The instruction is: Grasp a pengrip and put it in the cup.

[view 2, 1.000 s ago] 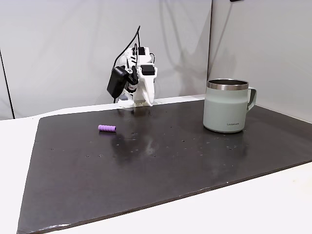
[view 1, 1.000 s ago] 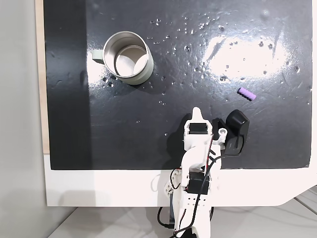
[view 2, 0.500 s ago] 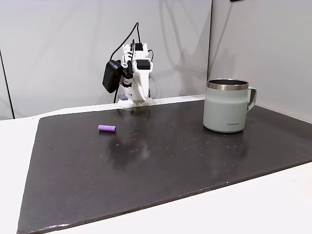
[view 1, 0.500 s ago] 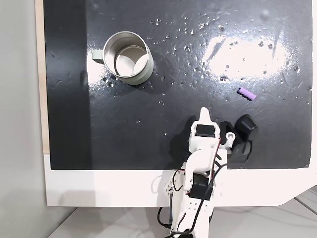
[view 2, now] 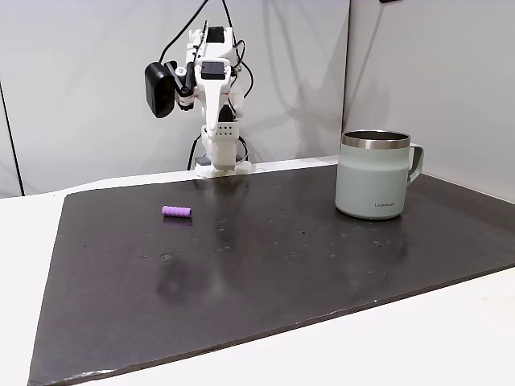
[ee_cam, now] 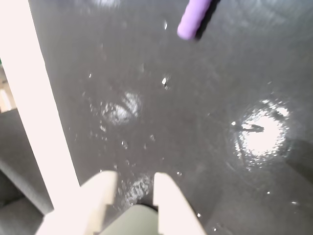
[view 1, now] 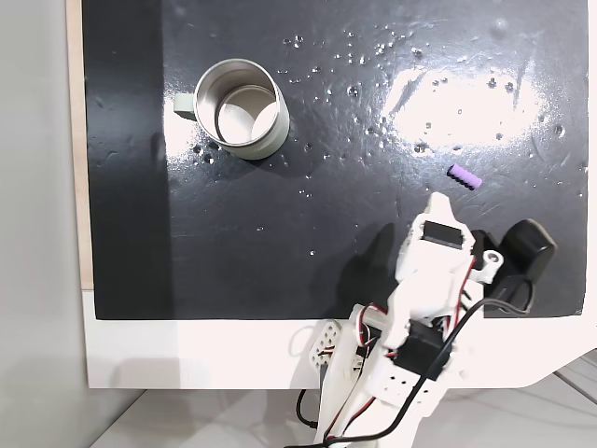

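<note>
Pale grey-green metal-lined cup [view 1: 241, 108] empty — tiny purple ribbed pengrip [view 1: 464, 176] well apart on black mat [view 1: 308, 243]; white gripper [ee_cam: 133, 182] raised, jaws narrowly parted, holding nothing.

A white table [view 1: 187, 355] carries a glossy black mat [view 1: 354, 140] spotted with droplets. In the fixed view from above, the cup [view 1: 241, 109] stands on the mat at about ten o'clock, and the pengrip [view 1: 464, 176] lies at about three o'clock, well apart from it.

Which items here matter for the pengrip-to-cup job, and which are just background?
Job:
- pengrip, lying loose on the mat
- cup, upright, nothing seen inside
- claw, holding nothing

Background:
- black mat
- white table
- black camera on the arm
</note>
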Action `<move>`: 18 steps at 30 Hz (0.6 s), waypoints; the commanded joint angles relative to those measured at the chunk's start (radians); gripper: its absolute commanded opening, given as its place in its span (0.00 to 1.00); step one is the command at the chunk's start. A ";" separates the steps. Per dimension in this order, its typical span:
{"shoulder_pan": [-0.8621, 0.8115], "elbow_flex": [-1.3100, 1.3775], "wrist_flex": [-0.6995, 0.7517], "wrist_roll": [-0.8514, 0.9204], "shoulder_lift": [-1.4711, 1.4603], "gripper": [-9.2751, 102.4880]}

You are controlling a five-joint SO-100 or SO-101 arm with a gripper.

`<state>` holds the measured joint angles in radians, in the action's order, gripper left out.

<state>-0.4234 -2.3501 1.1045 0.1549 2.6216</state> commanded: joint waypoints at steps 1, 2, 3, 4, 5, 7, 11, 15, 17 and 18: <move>-0.049 0.135 0.017 0.026 -0.110 0.24; -0.060 0.164 0.028 0.032 -0.156 0.24; -0.072 0.198 0.038 0.034 -0.206 0.25; -0.084 0.235 0.051 0.037 -0.259 0.25; -0.098 0.273 0.064 0.038 -0.316 0.25; -0.127 0.364 0.097 0.043 -0.436 0.26; -0.164 0.540 0.155 0.063 -0.666 0.27; -0.175 0.640 0.167 0.098 -0.822 0.27; -0.175 0.670 0.167 0.118 -0.881 0.28; -0.173 0.687 0.167 0.129 -0.911 0.29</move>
<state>-0.5860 -1.7595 1.2640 0.2500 1.7671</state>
